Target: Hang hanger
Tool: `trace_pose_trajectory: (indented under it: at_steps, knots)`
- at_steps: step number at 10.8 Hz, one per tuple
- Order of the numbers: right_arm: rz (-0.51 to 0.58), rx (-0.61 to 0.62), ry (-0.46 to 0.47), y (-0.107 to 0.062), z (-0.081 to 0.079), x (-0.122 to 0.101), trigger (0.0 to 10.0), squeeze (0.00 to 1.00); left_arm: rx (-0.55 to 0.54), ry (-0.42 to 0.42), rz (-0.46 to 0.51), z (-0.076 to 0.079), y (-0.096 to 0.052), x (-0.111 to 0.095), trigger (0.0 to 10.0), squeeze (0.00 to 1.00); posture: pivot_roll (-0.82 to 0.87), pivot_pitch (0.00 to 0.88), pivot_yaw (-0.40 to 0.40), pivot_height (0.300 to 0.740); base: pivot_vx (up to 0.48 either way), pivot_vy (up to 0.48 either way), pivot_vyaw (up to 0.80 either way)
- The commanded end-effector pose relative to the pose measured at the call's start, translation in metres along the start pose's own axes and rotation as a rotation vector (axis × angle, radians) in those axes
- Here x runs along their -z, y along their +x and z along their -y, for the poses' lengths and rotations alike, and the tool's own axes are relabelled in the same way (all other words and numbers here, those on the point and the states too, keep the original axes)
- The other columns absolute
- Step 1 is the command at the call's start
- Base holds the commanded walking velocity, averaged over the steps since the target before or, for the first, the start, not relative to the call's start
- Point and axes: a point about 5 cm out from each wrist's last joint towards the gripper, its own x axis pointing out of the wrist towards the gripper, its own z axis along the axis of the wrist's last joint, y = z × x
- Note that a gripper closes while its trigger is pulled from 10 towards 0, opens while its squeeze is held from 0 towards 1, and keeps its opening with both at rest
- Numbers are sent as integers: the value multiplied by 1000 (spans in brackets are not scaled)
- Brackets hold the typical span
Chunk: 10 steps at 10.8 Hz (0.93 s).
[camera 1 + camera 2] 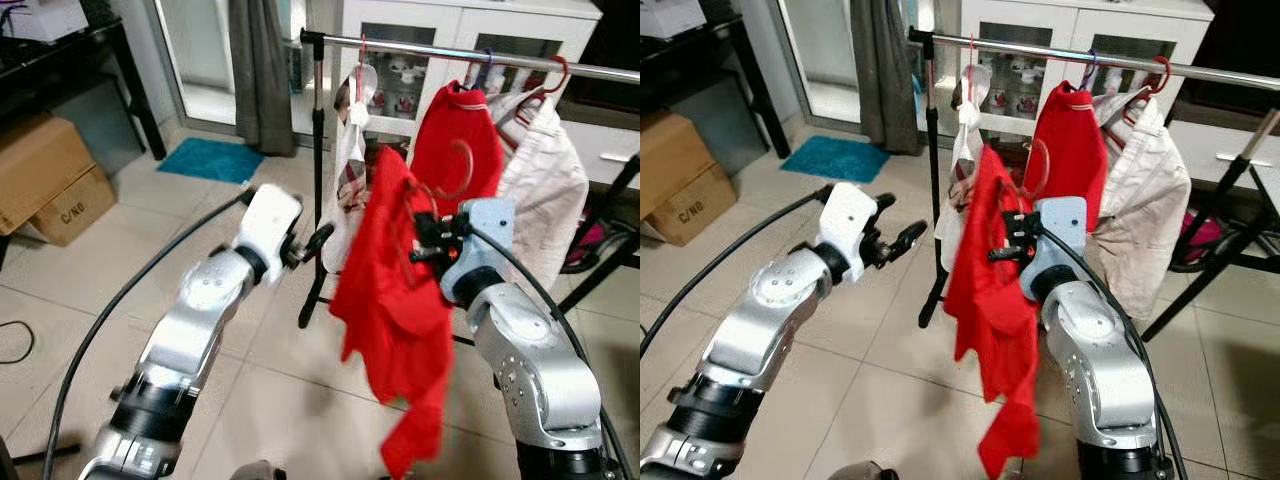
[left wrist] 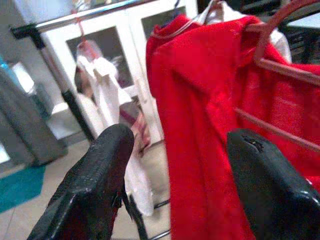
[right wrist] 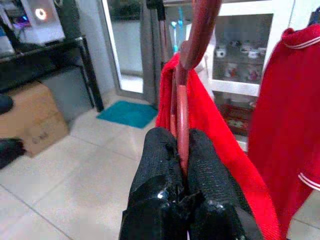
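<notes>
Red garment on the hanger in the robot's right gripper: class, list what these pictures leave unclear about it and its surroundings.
- Hanger: its lower bar is hard to make out against the red garment in the eye views.
- Hanger hook: its tip is cut off by the right wrist view's top edge.
- Right gripper: fingers cover part of the garment in the eye views.
- Rail: its far end is cut off by the frame edge.
- Left gripper: blurred in the left eye view.
</notes>
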Motion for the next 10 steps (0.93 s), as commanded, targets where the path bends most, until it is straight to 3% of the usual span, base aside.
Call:
trace_pose_trajectory:
  at_steps: [1, 2, 3, 4, 6, 7, 9, 10]
  knots:
    - [83, -101, 6, 2, -13, -20, 10000, 0, 48, 36, 24, 6, 11, -9, 10000, 1000, -13, 16, 32, 740, 0, 0, 0]
    - [100, -169, 4, 2, -22, -24, 10000, 0, 36, 115, 11, 8, 18, -11, 10000, 1000, -16, 13, 35, 740, 0, 0, 0]
    - [121, -230, 2, 1, -29, -28, 10000, 0, -25, 210, -9, 6, 25, -9, 10000, 384, -15, 13, 33, 740, 0, 0, 0]
    - [136, -261, 15, -1, -33, -31, 10000, 0, -61, 213, 3, 4, 28, -11, 10000, 0, -14, 13, 33, 740, 0, 0, 0]
    - [159, -341, 44, -6, -42, -34, 10000, 0, -139, 208, 63, 1, 38, -24, 10000, 0, -19, 16, 30, 740, 0, 0, 0]
    - [160, -352, 48, -7, -43, -34, 10000, 0, -199, 277, 75, -4, 41, -29, 10000, 0, -21, 17, 32, 740, 0, 0, 0]
    - [162, -356, 52, -7, -42, -34, 10000, 0, -199, 298, 84, -5, 44, -29, 9647, 0, -24, 14, 37, 740, 0, 0, 0]
    - [163, -345, 55, -7, -40, -33, 10000, 0, -200, 299, 91, -5, 44, -29, 0, 0, -22, 9, 38, 740, 0, 0, 0]
